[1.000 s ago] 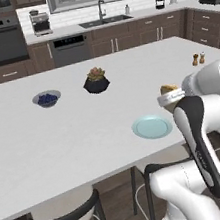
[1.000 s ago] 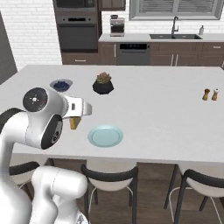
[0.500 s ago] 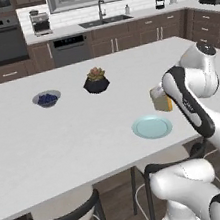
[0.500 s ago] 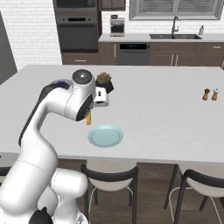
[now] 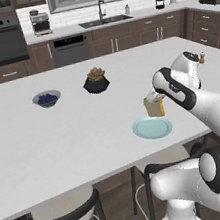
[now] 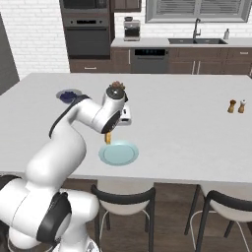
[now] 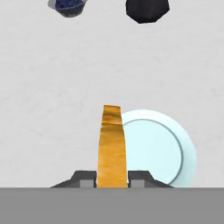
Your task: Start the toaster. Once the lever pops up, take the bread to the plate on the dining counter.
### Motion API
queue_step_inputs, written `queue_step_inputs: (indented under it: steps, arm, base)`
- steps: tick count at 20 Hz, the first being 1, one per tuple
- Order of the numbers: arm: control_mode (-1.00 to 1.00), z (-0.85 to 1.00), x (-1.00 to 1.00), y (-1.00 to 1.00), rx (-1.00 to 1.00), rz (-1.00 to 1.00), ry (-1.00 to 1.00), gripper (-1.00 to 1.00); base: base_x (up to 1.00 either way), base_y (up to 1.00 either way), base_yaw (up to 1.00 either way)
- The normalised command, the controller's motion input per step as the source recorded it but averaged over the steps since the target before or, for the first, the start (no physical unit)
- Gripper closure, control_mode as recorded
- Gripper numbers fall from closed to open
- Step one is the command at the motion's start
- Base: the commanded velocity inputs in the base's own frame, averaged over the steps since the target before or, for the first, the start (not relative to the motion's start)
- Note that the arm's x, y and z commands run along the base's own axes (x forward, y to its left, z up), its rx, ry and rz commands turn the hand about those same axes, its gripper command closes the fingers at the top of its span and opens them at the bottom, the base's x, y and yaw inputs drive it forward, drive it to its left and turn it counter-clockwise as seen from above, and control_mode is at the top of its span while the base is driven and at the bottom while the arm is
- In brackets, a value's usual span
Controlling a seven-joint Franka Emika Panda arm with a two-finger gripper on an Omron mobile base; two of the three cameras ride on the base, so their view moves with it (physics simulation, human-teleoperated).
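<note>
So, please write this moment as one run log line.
phase: carry | pincer: shut on bread | bread: edge-up, above plate's edge | plate: on dining counter | placed: not yet

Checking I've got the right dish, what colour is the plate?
Pale blue-green, plain; the plate shows best in the hand view.

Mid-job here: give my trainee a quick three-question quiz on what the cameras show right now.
1. True or false: the bread already lies flat on the plate.
2. What does the claw hold? A) bread B) berry bowl C) potted plant
3. Fill in: the plate sits on the white dining ____.

Key: 1 false, it hangs upright in the claw above the plate's edge; 2 A; 3 counter.
</note>
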Motion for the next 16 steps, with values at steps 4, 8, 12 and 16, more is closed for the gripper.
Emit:
queue_step_inputs:
  steps: [4,8,12,16]
  arm:
    - [-1.0,-0.48,0.16,0.14,0.05,0.0,0.0,1.0]
    - [-1.0,-0.13,-0.12,0.05,0.04,0.0,0.0,1.0]
    - [-1.0,-0.01,-0.26,0.13,0.06,0.0,-0.01,1.0]
    - [-1.0,-0.31,0.0,0.25,0.01,0.0,-0.02,1.0]
  base:
    - [0.0,0.0,0.0]
    - [0.0,0.0,0.0]
    - [0.0,0.0,0.0]
    - [0.0,0.0,0.0]
